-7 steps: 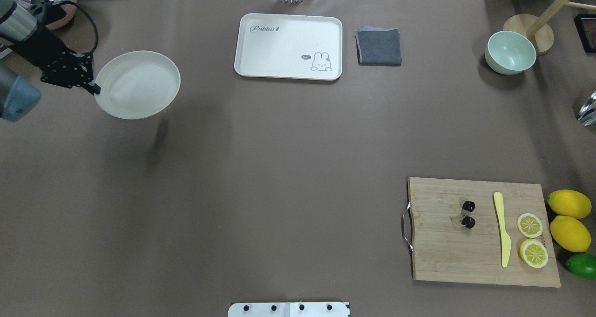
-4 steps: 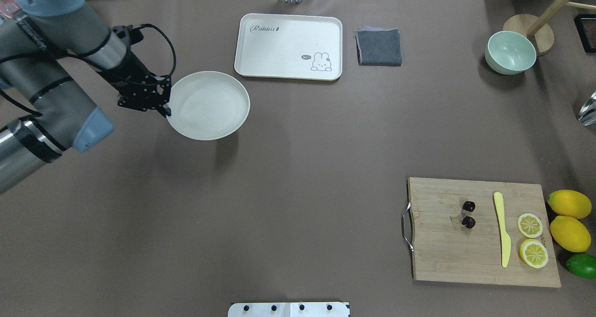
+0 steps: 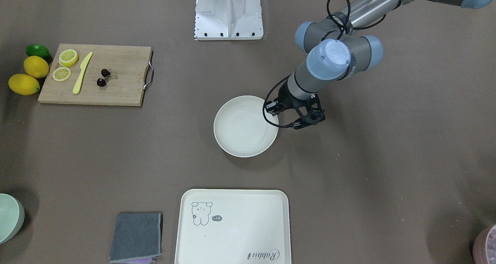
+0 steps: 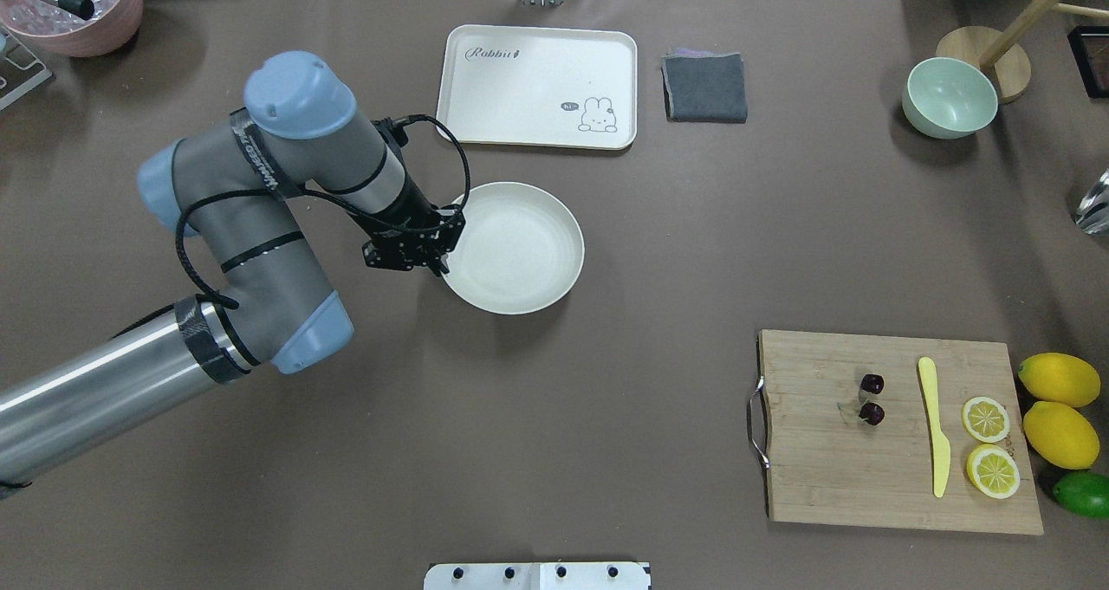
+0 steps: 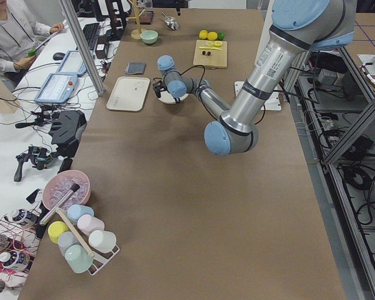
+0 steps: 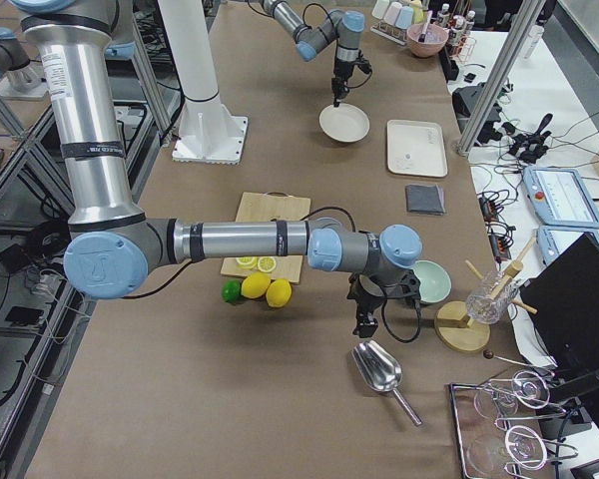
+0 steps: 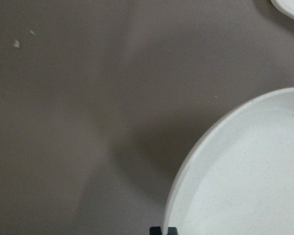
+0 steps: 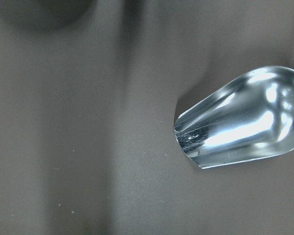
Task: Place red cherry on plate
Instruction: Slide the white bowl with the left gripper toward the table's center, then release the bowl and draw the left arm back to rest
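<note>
The red cherry (image 4: 872,399) lies as a joined pair on the wooden cutting board (image 4: 832,477) at the front right, with no gripper near it; it also shows in the front-facing view (image 3: 103,78). The cream plate (image 4: 513,248) hangs a little above the table's middle, casting a shadow. My left gripper (image 4: 440,265) is shut on the plate's left rim (image 7: 186,171). My right gripper (image 6: 364,324) shows in the exterior right view, over a metal scoop (image 8: 240,122); I cannot tell whether it is open or shut.
Behind the plate lies a rabbit tray (image 4: 537,86), with a grey cloth (image 4: 704,87) to its right. A green bowl (image 4: 950,96) stands far right. On the board are a yellow knife (image 4: 934,425) and lemon halves (image 4: 986,418); whole lemons (image 4: 1059,379) sit beside it.
My left arm has carried the plate from the table's far left edge rightward and nearer, to the middle in front of the rabbit tray. The cherries have not moved.
</note>
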Robot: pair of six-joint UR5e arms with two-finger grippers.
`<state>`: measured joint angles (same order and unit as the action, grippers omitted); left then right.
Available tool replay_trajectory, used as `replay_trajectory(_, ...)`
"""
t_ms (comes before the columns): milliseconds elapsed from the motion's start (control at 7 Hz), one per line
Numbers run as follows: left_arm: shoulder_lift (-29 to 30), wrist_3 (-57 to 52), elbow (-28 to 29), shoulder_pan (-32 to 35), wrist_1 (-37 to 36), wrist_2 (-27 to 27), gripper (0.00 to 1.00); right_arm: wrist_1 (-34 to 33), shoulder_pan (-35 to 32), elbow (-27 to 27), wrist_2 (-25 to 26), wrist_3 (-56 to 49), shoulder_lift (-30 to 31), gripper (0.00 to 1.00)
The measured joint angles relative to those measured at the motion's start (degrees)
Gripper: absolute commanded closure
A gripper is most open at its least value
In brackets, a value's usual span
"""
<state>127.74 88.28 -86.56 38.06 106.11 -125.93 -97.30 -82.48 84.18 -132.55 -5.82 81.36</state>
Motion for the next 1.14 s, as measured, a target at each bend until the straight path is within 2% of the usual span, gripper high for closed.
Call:
replay_trajectory(143,1.7,3.0,0.6,-2.3,0.0,2.8,1.00,0.0,0.0,0.0,0.0,0.0,0.0,0.00)
replay_trajectory(286,3.3,5.3,1.6,-4.0,0.0,4.7,0.76,0.0,0.0,0.0,0.0,0.0,0.0,0.00)
replay_trajectory(429,4.2,6.5,2.4,-5.2,0.1,6.4,0.02,0.1,0.1,0.0,-0.1,0.0,-0.1,0.00)
replay_trajectory(857,3.6,6.0,2.0,-5.2,0.0,9.5,0.02,0.1,0.4,0.1,-0.1,0.1,-0.1,0.00)
replay_trajectory(1143,-2.2,-3.4,-1.3,2.0,-0.4,3.7,0.02,0.0,0.6,0.6,-0.5,0.3,-0.1,0.00)
